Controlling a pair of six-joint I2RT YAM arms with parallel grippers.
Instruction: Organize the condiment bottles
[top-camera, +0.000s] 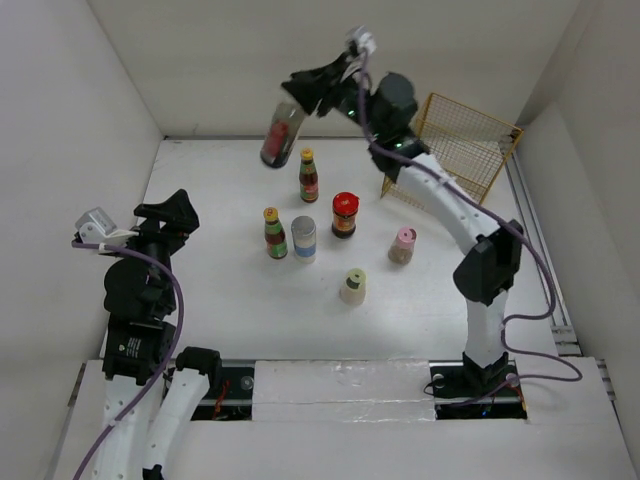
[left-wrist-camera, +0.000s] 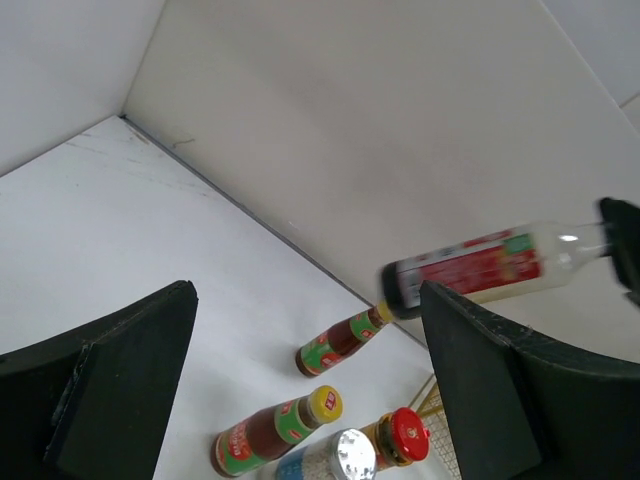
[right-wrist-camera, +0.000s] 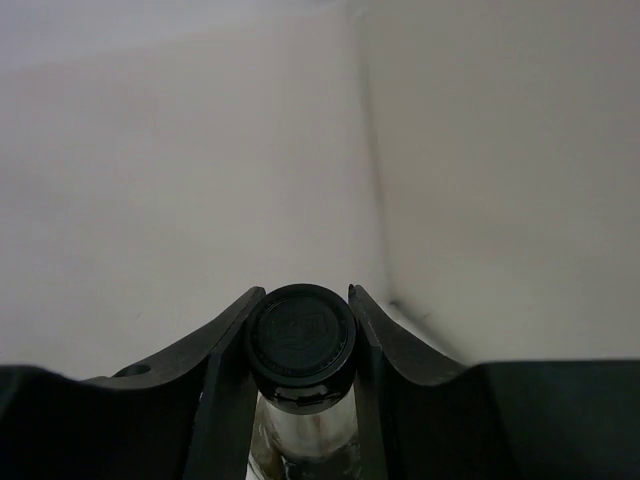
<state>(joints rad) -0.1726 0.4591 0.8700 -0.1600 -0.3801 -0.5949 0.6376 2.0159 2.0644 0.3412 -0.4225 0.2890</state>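
Black right fingers (right-wrist-camera: 228, 335) clench a red-labelled bottle (top-camera: 282, 133) aloft; left fingers (left-wrist-camera: 480, 380) spread empty.

silver-capped jar (left-wrist-camera: 338, 458): cut off by bottom edge | held bottle (right-wrist-camera: 300, 345): we see its top only, body mostly hidden

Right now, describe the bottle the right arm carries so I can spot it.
Left of the yellow wire basket, near the back wall, the right gripper holds a clear glass bottle with a red label and black cap. Unlike its upright neighbours, it hangs tilted in midair.
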